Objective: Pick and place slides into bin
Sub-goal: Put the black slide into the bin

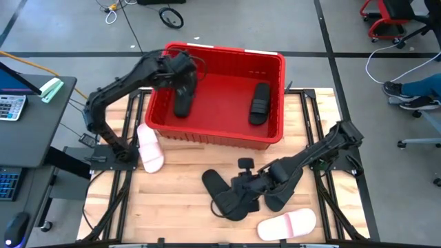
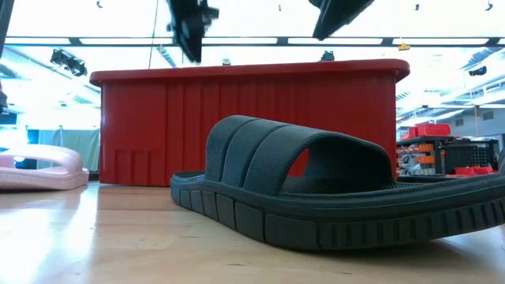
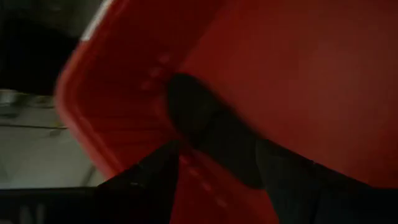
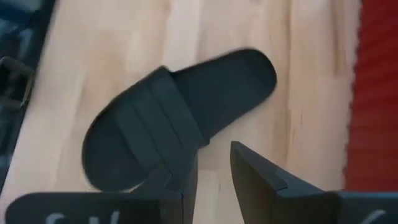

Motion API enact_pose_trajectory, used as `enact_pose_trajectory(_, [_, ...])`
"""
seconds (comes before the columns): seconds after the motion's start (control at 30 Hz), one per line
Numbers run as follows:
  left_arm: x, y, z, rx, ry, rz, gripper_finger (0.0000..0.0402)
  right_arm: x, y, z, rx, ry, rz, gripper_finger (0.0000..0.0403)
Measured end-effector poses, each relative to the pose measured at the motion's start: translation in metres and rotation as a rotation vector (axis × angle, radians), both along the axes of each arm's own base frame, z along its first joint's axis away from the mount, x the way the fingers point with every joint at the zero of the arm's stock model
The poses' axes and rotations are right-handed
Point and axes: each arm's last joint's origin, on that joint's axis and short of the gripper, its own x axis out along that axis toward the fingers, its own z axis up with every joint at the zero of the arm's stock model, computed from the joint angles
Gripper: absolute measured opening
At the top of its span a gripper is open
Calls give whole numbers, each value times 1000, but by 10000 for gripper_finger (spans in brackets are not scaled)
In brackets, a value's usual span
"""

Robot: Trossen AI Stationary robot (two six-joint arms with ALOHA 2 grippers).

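Observation:
The red bin [image 1: 215, 131] stands at the table's far middle, with two black slides on its floor, one at the left [image 1: 182, 100] and one at the right [image 1: 260, 103]. My left gripper [image 1: 182, 74] hangs over the left one. In the left wrist view its fingers [image 3: 149, 180] are apart, with the slide [image 3: 205, 124] beyond them. My right gripper [image 4: 214, 168], its fingers a little apart, hovers well above a black slide [image 4: 161, 118] on the table near the front [image 1: 224, 196]. One pale pink slide [image 1: 149, 148] lies left of the bin and another [image 1: 287, 224] at the front right.
The bin's thick rim [image 2: 245, 72] stands well above the table top. In the low view a black slide [image 2: 316, 197] lies close in front and a pink slide [image 2: 39, 170] at the left. A desk with a calculator [image 1: 10, 107] stands off the table's left.

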Motion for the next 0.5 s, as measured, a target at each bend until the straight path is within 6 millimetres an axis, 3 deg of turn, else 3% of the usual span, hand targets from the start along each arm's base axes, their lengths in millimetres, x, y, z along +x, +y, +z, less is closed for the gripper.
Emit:
enact_pose_trajectory(0.13, [-2,-47,33,-161,-113,-112,207,-1,-1,-9,155,42,-334,98])
enact_pose_trajectory(0.23, [1,-79,45,-254,-167,-218,202,-16,-3,-13,252,184,-592,89])
enact_pose_trajectory(0.4, [12,-130,39,-332,-164,-355,200,-59,7,-6,304,529,-734,73])
enact_pose_trajectory(0.5, [20,-156,24,-382,-147,-356,205,-78,16,7,320,544,-744,70])
